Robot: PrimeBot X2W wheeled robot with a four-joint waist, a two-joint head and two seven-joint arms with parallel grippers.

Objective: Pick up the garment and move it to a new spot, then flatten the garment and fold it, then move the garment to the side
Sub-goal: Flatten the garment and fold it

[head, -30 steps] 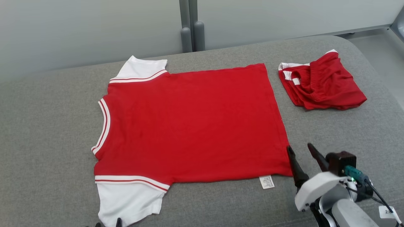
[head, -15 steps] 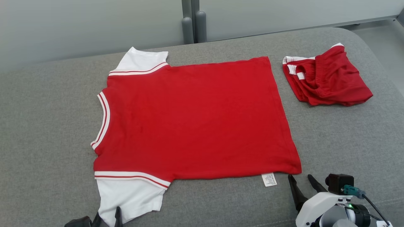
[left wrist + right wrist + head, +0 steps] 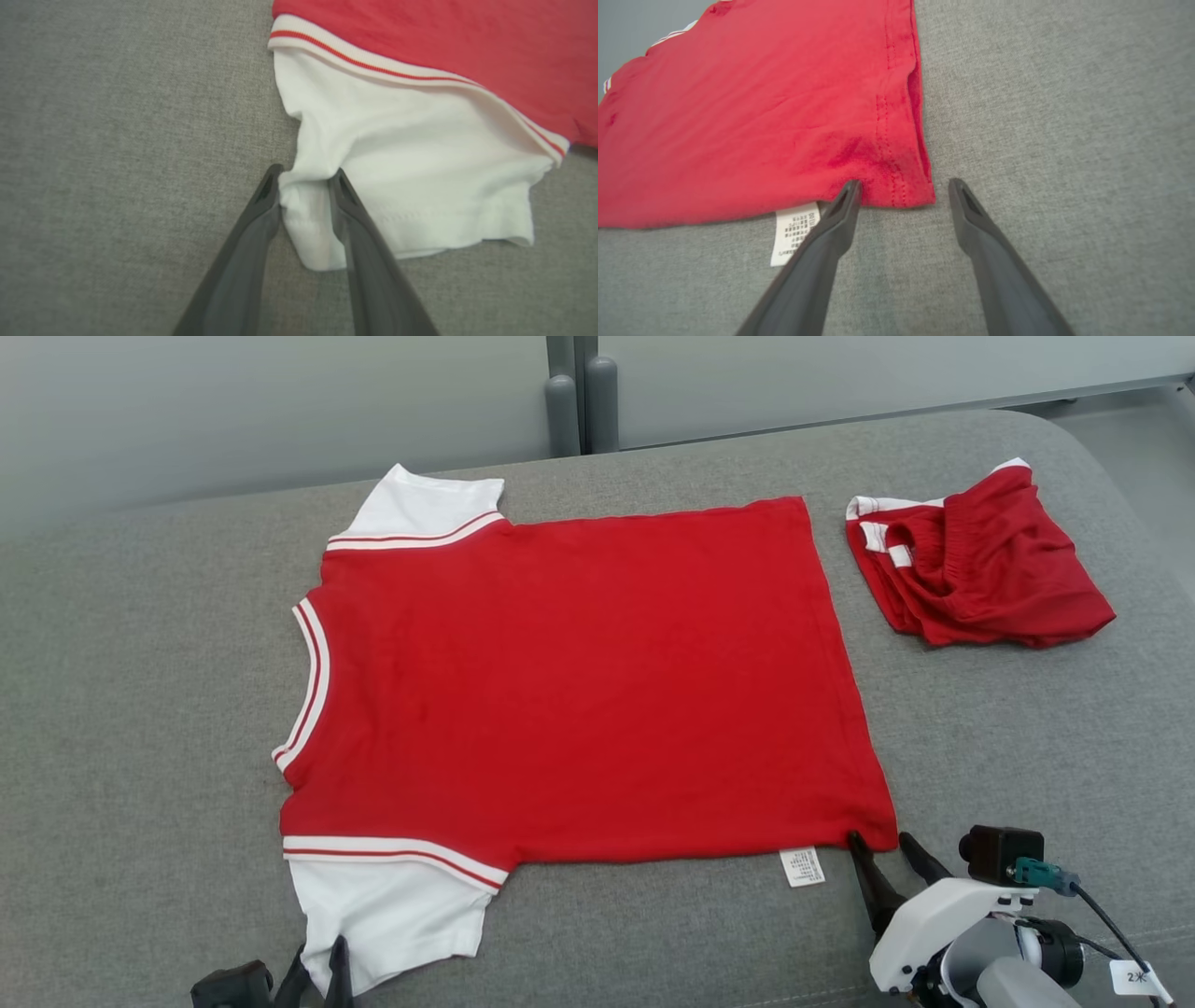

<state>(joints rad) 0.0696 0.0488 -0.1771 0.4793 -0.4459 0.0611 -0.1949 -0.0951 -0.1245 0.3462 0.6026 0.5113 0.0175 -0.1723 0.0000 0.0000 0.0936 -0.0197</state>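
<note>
Grey cushion [image 3: 140,709] | left gripper [image 3: 306,172] pinching garment [image 3: 579,681] sleeve | right gripper [image 3: 903,184] apart astride hem corner

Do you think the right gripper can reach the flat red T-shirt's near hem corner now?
Probably yes: the right gripper stands open with the red T-shirt's hem corner between its fingers, nothing blocking.

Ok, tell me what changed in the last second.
The left gripper closed its fingers on the white sleeve, bunching its corner between them. The right gripper came down to the red shirt's near hem corner, fingers open on either side. The shirt stayed flat, the red shorts unmoved.
</note>
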